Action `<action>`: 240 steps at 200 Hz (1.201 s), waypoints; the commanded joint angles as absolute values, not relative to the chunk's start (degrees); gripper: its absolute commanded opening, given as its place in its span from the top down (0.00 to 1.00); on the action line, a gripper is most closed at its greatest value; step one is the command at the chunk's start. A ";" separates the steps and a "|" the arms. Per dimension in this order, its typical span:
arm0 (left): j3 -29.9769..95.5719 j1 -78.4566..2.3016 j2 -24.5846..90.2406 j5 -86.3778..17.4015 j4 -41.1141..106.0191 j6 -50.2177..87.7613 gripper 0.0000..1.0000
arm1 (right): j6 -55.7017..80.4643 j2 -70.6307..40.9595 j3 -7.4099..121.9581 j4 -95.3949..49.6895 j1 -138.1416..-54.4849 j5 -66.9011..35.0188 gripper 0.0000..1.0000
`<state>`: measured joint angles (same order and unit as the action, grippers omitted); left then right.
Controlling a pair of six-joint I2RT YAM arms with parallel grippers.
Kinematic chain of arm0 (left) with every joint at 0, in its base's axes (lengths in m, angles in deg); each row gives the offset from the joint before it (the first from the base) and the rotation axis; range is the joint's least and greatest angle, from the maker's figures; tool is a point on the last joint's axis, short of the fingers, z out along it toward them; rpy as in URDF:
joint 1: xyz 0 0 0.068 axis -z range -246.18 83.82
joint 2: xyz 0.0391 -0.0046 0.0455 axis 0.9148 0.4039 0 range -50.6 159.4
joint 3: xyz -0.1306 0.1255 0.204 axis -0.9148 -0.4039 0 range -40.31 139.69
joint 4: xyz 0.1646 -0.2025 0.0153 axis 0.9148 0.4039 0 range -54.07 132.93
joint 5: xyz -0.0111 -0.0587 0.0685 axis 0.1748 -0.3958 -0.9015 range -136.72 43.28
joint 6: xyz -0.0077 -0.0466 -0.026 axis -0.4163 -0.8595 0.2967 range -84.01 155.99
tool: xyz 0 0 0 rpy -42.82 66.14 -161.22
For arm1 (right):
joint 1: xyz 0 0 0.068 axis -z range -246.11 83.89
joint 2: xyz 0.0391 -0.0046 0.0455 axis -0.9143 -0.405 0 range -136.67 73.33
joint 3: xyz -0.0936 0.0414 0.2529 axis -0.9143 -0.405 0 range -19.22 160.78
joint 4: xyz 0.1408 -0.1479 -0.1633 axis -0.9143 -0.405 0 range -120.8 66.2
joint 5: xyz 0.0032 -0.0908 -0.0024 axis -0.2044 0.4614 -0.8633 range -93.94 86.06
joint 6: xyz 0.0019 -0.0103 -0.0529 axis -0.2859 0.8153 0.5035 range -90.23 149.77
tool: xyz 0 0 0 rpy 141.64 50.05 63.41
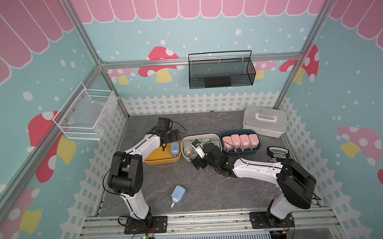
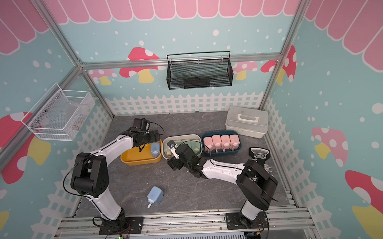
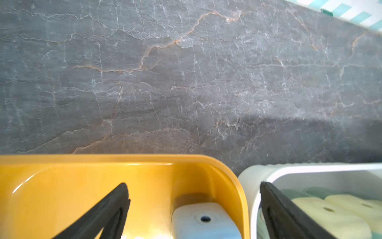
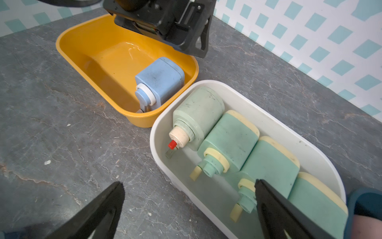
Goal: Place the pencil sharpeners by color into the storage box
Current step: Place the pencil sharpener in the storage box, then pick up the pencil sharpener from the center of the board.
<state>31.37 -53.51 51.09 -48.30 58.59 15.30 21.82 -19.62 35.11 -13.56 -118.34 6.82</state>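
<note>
Sharpener in blue (image 1: 178,193) loose on surface (image 1: 199,185), on its side near front edge, well apart from trays. Second blue sharpener (image 4: 160,79) alone in yellow tray (image 4: 70,49). Green sharpeners (image 4: 229,140) in a row in white tray (image 4: 289,134) just beside it; pink sharpeners (image 1: 239,140) in a row in dark blue tray (image 1: 242,153). Left tool (image 3: 193,184) wide, holds nothing, hovers over yellow tray's back corner. Right tool (image 4: 188,182) wide, holds nothing, hovers at white tray's near rim.
</note>
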 commanded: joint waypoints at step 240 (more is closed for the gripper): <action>1.21 -31.59 1.88 -54.33 80.12 -4.55 0.01 | 52.78 -14.20 32.72 -19.70 -118.43 -15.95 0.01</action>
<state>3.18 -34.01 4.90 -54.86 73.41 0.03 49.82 -16.30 35.15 -23.29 -118.34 -15.47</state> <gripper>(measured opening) 0.988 0.986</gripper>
